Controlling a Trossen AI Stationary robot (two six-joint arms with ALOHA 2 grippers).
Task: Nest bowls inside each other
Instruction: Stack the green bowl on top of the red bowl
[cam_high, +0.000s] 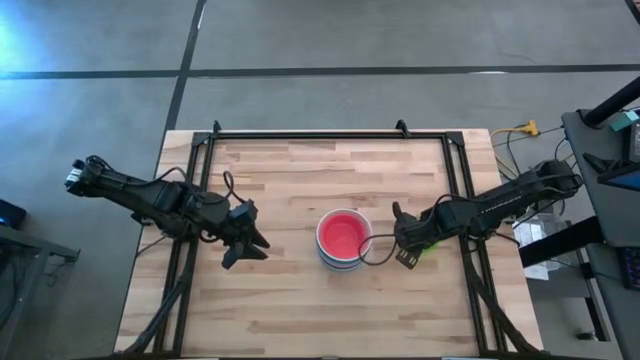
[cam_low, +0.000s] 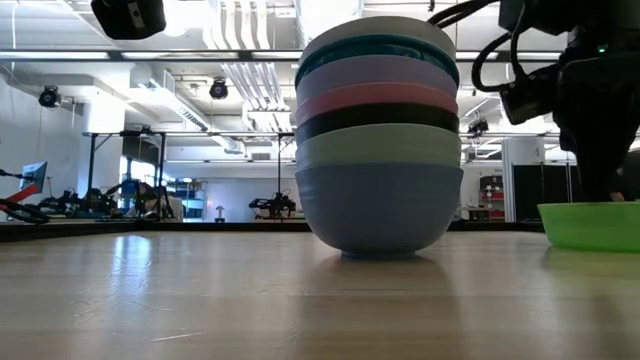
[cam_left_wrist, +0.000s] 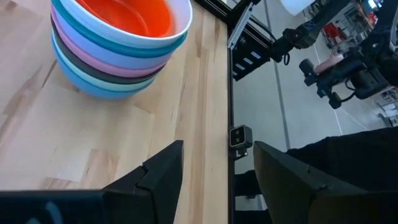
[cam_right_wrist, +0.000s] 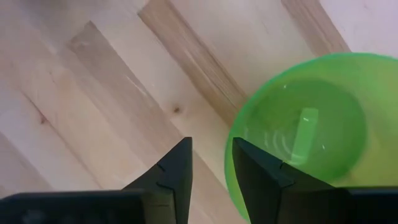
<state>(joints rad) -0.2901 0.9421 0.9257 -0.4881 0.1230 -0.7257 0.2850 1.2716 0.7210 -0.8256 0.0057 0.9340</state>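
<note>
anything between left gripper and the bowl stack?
Nothing: bare wood between the left gripper and the bowl stack, per the high view.

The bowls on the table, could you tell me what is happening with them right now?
A stack of nested bowls stands mid-table, red on top. The right gripper is at the last loose one, the lime green bowl, its fingers straddling the rim and not visibly clamped. The left gripper waits open, left of the stack.

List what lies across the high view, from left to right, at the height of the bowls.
left gripper → stack of nested bowls, red one on top → right gripper → lime green bowl, mostly hidden under the right arm.
</note>
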